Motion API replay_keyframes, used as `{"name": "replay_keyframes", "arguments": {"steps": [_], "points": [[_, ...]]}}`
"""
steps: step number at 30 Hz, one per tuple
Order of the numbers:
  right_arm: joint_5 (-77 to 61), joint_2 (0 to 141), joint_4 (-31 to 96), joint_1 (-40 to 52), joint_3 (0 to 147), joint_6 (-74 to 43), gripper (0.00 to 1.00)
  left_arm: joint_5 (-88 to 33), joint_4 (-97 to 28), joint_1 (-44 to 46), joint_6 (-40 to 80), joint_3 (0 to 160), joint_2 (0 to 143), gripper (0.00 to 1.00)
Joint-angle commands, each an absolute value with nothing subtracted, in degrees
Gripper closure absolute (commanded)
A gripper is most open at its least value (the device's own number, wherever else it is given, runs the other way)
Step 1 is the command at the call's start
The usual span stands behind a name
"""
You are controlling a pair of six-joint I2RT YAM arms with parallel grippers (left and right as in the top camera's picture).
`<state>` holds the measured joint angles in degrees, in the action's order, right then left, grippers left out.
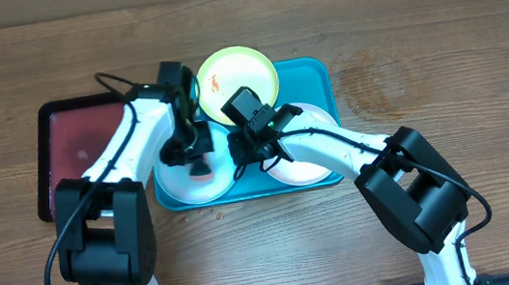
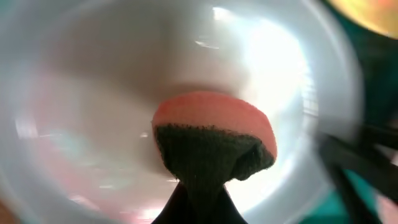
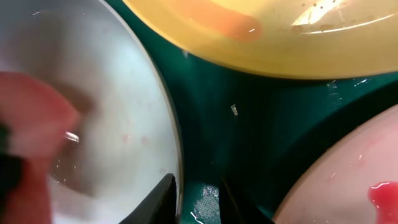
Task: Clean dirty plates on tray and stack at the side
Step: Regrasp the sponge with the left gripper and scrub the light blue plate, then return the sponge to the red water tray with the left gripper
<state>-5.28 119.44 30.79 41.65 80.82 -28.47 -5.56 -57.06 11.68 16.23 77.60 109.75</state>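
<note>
The plate [image 1: 178,189], in the tray's [image 1: 312,72] near-left corner, is straddled at its right rim by the part-open right gripper [image 3: 196,198], and the sponge [image 2: 211,134] clamped in the left gripper [image 1: 198,159] is pressed onto its centre.

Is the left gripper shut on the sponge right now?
Shut on it: the left gripper pinches the sponge by its green side, orange face toward the pale plate.
</note>
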Motion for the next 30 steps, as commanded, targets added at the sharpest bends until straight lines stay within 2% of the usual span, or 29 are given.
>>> {"name": "replay_keyframes", "arguments": {"steps": [1,9,12,17,19,25,30], "points": [[-4.6,119.8,30.5,41.6,80.2,-28.6,0.75,-11.3,-56.1,11.7,13.7,76.7,110.6,0.96],[-4.6,119.8,30.5,41.6,80.2,-28.6,0.75,-7.7,-49.3,11.7,12.0,70.8,112.2,0.96],[-4.6,119.8,30.5,41.6,80.2,-28.5,0.75,5.3,-48.8,11.7,14.0,69.1,112.2,0.96],[-4.6,119.8,30.5,41.6,80.2,-28.5,0.75,33.9,-50.9,11.7,27.2,69.0,112.2,0.96],[-4.6,119.8,30.5,41.6,80.2,-28.5,0.75,39.6,-51.2,11.7,29.7,69.1,112.1,0.96],[-4.5,119.8,30.5,41.6,80.2,-28.5,0.76,40.9,-51.4,11.7,31.2,70.3,111.7,0.96],[-4.6,119.7,30.6,41.6,81.0,-28.5,0.8,38.9,-58.2,11.0,37.0,77.2,108.3,0.96]]}}
